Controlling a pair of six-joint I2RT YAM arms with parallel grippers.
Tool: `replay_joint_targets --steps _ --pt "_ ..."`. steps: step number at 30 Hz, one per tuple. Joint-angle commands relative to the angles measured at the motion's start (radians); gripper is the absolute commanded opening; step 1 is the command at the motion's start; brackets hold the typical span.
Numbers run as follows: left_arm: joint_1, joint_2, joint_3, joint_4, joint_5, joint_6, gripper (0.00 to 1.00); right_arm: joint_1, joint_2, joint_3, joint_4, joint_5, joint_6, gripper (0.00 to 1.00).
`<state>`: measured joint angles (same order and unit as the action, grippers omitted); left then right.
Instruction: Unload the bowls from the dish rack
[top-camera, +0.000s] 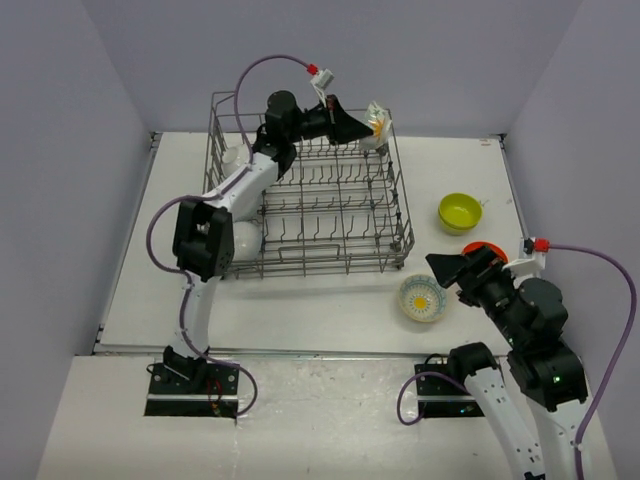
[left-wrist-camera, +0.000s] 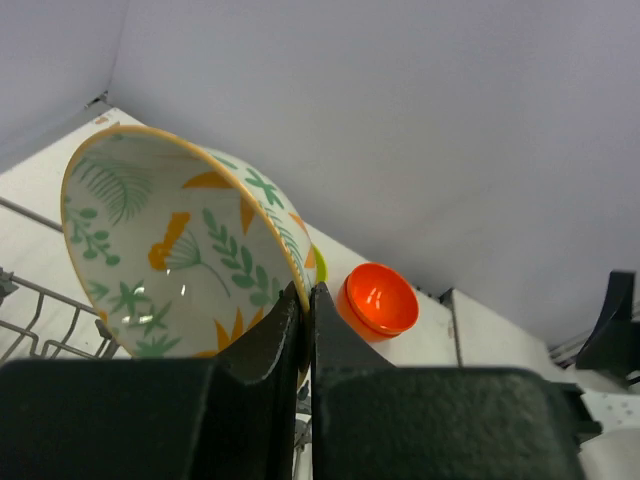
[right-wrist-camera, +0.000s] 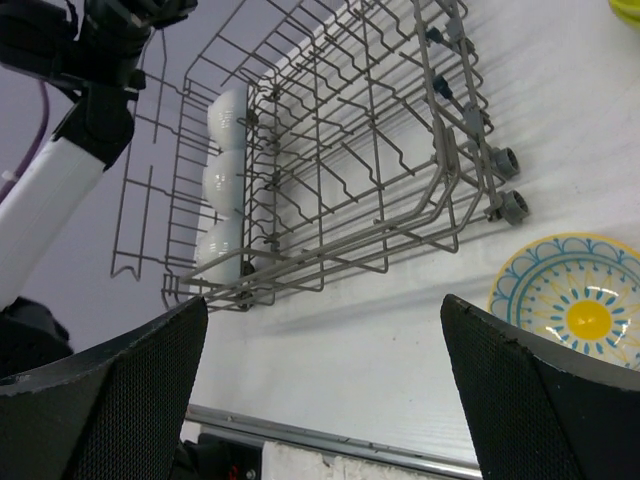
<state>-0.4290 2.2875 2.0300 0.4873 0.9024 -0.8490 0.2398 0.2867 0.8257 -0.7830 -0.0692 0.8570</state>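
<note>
Left end effector (left-wrist-camera: 308, 300) pinches the rim of a floral bowl (left-wrist-camera: 170, 250), tilted, above the 1 o'clock corner of the dish rack (top-camera: 406, 205); white bowls (right-wrist-camera: 225, 180) stand along its 9 o'clock side; I see my right end effector (top-camera: 450, 268) spread wide at 4 o'clock above the tabletop (top-camera: 300, 310).

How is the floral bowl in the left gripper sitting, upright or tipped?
Tipped. The left gripper pinches the floral bowl by its rim, and its patterned inside faces sideways, not up.
</note>
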Motion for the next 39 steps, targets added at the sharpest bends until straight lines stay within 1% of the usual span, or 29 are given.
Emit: replay_joint_targets --steps 1,2,3,4,5,6,7,8,9,10,11,13,14,15,17,18,20,21,22,23,24,28,30,32,34,36,37,38,39 --pt "-0.106 -0.318 -0.077 -0.189 -0.013 0.529 0.00 -0.002 0.051 0.090 0.096 0.014 -0.079 0.99" --pt "-0.178 -0.362 -0.089 -0.383 -0.064 0.785 0.00 -0.002 0.081 0.134 0.097 0.014 -0.096 0.99" --pt "-0.215 -0.409 -0.114 -0.454 -0.124 0.905 0.00 -0.002 0.098 0.162 0.091 0.014 -0.113 0.99" --pt "-0.252 -0.509 -0.195 -0.493 -0.217 0.985 0.00 -0.002 0.117 0.196 0.085 0.012 -0.152 0.99" --pt "-0.284 -0.557 -0.239 -0.559 -0.267 1.052 0.00 -0.002 0.136 0.269 0.077 0.011 -0.179 0.99" --pt "-0.342 -0.610 -0.296 -0.564 -0.361 1.143 0.00 -0.004 0.182 0.312 0.036 0.008 -0.206 0.99" --pt "-0.368 -0.708 -0.403 -0.566 -0.393 1.180 0.00 -0.002 0.209 0.363 0.004 0.022 -0.252 0.99" --pt "-0.414 -0.750 -0.453 -0.572 -0.416 1.243 0.00 -0.002 0.238 0.459 -0.033 0.023 -0.275 0.99" --pt "-0.437 -0.795 -0.506 -0.572 -0.484 1.274 0.00 -0.002 0.291 0.502 -0.089 0.022 -0.298 0.99" --pt "-0.464 -0.869 -0.590 -0.575 -0.529 1.297 0.00 -0.002 0.317 0.541 -0.113 -0.018 -0.343 0.99" --pt "-0.512 -0.897 -0.625 -0.595 -0.560 1.338 0.00 -0.002 0.347 0.605 -0.140 -0.042 -0.366 0.99" --pt "-0.565 -0.960 -0.695 -0.625 -0.672 1.363 0.00 -0.002 0.423 0.665 -0.211 -0.146 -0.423 0.99" --pt "-0.624 -0.973 -0.709 -0.662 -0.718 1.369 0.00 -0.002 0.443 0.674 -0.231 -0.185 -0.440 0.99" --pt "-0.654 -0.993 -0.744 -0.673 -0.828 1.372 0.00 -0.002 0.471 0.678 -0.255 -0.222 -0.463 0.99" --pt "-0.750 -1.004 -0.772 -0.710 -0.930 1.374 0.00 0.000 0.483 0.661 -0.257 -0.259 -0.458 0.99" --pt "-0.783 -1.005 -0.781 -0.723 -1.026 1.371 0.00 0.000 0.489 0.650 -0.249 -0.277 -0.464 0.95" --pt "-0.876 -0.997 -0.797 -0.776 -1.091 1.369 0.00 0.009 0.543 0.630 -0.268 -0.317 -0.483 0.90" --pt "-0.902 -0.985 -0.801 -0.786 -1.164 1.366 0.00 0.050 0.571 0.635 -0.307 -0.295 -0.502 0.86" --pt "-0.927 -0.978 -0.801 -0.812 -1.187 1.363 0.00 0.087 0.592 0.635 -0.320 -0.250 -0.504 0.84" --pt "-0.967 -0.973 -0.798 -0.822 -1.198 1.348 0.00 0.125 0.620 0.632 -0.329 -0.137 -0.503 0.84" --pt "-0.978 -0.967 -0.797 -0.825 -1.200 1.337 0.00 0.192 0.627 0.627 -0.332 -0.091 -0.490 0.84" --pt "-1.033 -0.956 -0.792 -0.851 -1.212 1.314 0.00 0.242 0.672 0.581 -0.377 0.032 -0.487 0.74" --pt "-1.042 -0.939 -0.781 -0.863 -1.214 1.314 0.00 0.272 0.693 0.560 -0.390 0.031 -0.495 0.71" --pt "-1.048 -0.919 -0.768 -0.871 -1.211 1.314 0.00 0.324 0.715 0.506 -0.384 0.008 -0.504 0.59" --pt "-1.048 -0.905 -0.761 -0.871 -1.211 1.315 0.00 0.363 0.730 0.486 -0.389 0.025 -0.503 0.57" --pt "-1.048 -0.890 -0.751 -0.871 -1.211 1.320 0.00 0.401 0.743 0.461 -0.381 0.037 -0.498 0.42" --pt "-1.048 -0.886 -0.749 -0.869 -1.212 1.323 0.00 0.408 0.744 0.443 -0.377 0.054 -0.492 0.33" --pt "-1.048 -0.882 -0.749 -0.869 -1.220 1.326 0.00 0.411 0.744 0.438 -0.369 0.063 -0.487 0.09" --pt "-1.048 -0.878 -0.745 -0.868 -1.228 1.328 0.00 0.412 0.743 0.431 -0.360 0.066 -0.481 0.04"
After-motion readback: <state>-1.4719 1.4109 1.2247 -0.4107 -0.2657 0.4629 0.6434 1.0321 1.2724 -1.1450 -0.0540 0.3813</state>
